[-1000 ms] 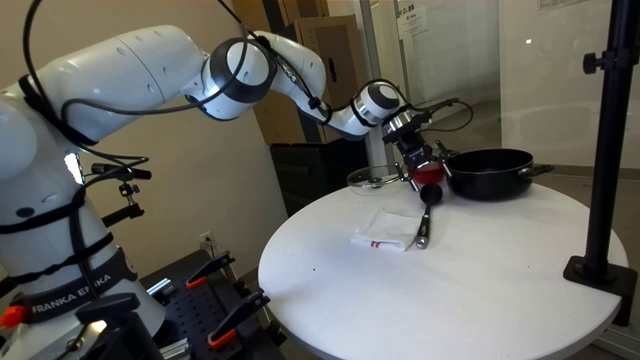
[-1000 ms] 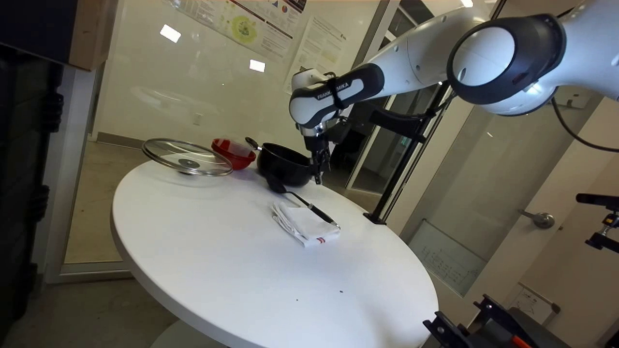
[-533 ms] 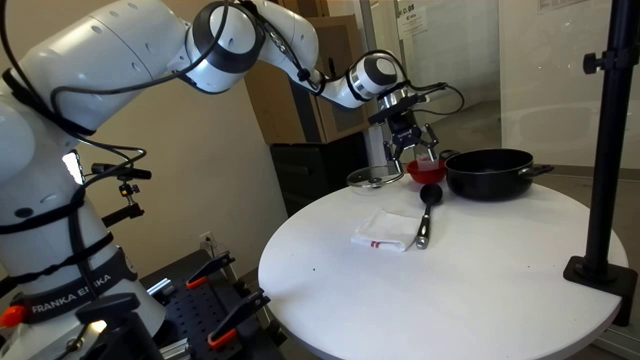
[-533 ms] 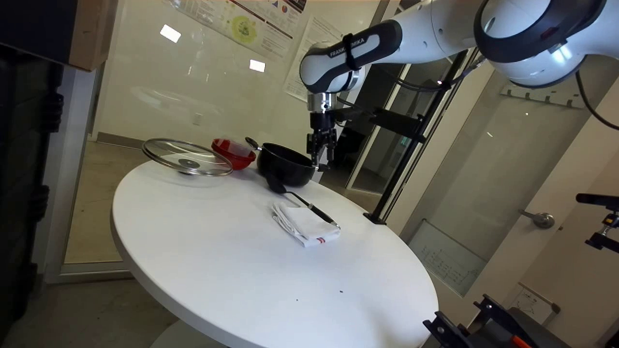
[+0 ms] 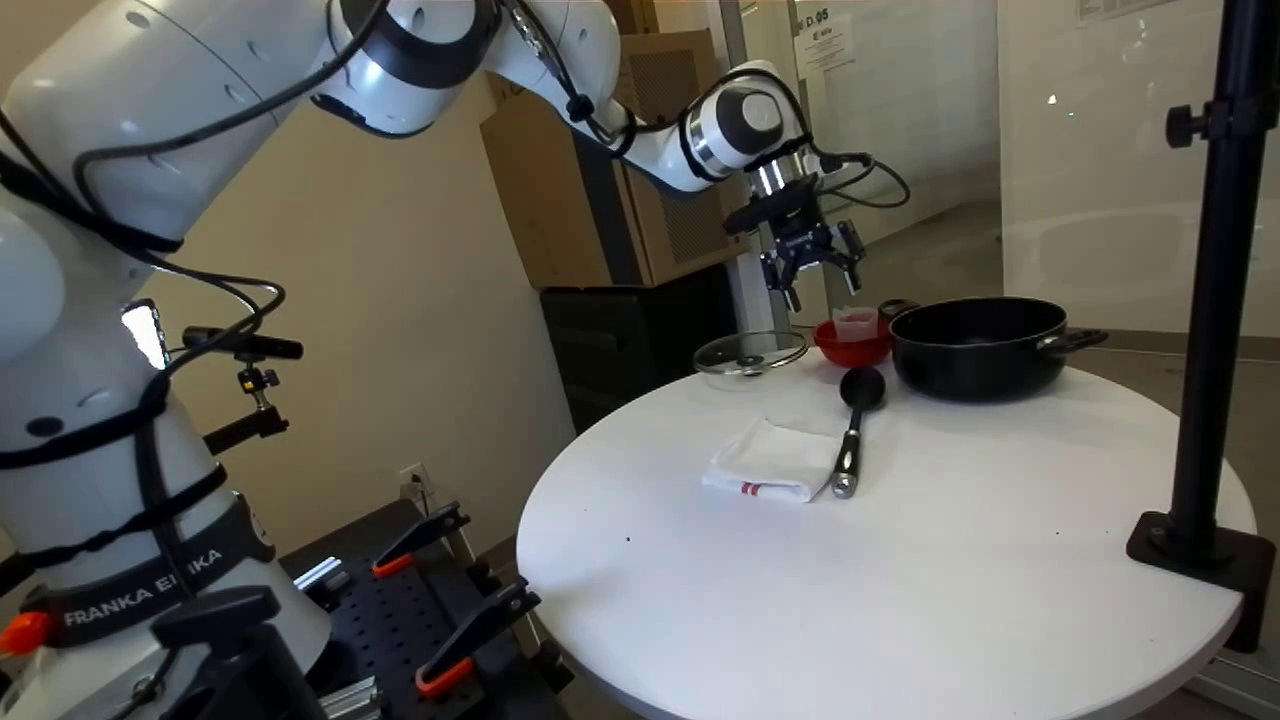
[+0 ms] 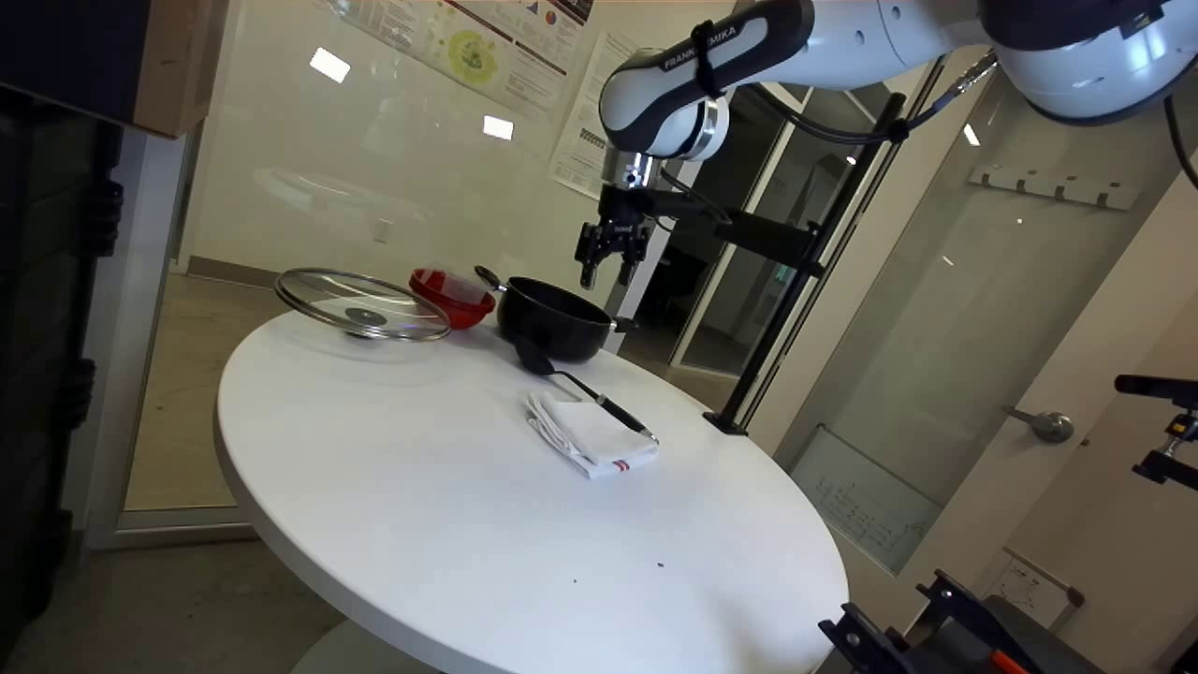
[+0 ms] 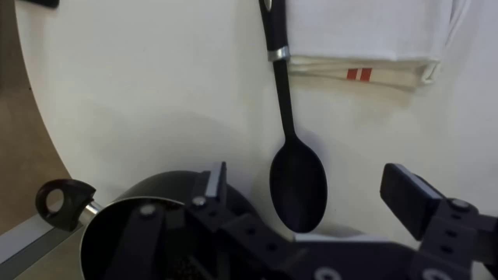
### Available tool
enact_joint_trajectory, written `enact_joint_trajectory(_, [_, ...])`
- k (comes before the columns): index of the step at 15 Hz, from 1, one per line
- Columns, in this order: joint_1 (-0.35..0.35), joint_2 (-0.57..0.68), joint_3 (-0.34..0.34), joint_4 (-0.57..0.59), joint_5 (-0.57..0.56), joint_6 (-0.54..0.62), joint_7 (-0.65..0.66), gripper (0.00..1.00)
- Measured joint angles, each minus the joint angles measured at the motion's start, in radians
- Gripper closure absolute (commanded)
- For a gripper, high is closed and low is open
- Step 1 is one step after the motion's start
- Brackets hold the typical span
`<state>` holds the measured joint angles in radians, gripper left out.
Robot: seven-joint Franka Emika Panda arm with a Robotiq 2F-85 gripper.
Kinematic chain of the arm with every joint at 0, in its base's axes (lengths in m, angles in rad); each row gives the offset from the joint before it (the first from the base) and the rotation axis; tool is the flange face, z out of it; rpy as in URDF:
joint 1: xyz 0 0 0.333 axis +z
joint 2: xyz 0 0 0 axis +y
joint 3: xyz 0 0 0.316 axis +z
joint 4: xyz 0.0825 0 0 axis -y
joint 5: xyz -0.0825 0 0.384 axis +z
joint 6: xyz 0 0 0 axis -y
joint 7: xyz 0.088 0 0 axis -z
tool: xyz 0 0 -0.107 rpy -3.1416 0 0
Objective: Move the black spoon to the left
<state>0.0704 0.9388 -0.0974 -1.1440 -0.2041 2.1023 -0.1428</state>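
The black spoon point(image 5: 851, 440) lies on the white round table in both exterior views point(image 6: 613, 408). Its bowl is near the black pan, and its handle runs along the edge of a folded white towel; I cannot tell if they touch. In the wrist view the spoon point(image 7: 287, 120) lies lengthwise, bowl toward the gripper, the handle's end cut off by the top edge. My gripper point(image 5: 823, 290) is open and empty, high above the table at the red bowl and pan side. It also shows in an exterior view point(image 6: 606, 279). In the wrist view the spoon's bowl appears between the spread fingers point(image 7: 307, 184), well below them.
The black pan point(image 5: 980, 365) stands beside the spoon's bowl. A red bowl point(image 5: 850, 350) and a glass lid point(image 5: 745, 360) are at the far edge. The folded towel point(image 5: 770, 465) lies beside the handle. A black stand pole point(image 5: 1210, 300) rises at the table's edge.
My gripper has risen from low by the spoon's bowl and pan to well above the table, and has become less tilted. It stays open. The spoon has not moved.
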Motion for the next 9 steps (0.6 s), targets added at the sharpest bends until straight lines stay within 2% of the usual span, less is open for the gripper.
enact_joint_trajectory(3, [-0.015, -0.063, 0.027, -0.132, 0.004, 0.204, 0.000, 0.00])
enact_joint_trajectory(5, [-0.042, -0.108, 0.066, -0.222, 0.036, 0.298, 0.000, 0.00])
enact_joint_trajectory(9, [-0.045, -0.115, 0.070, -0.236, 0.036, 0.303, 0.000, 0.00])
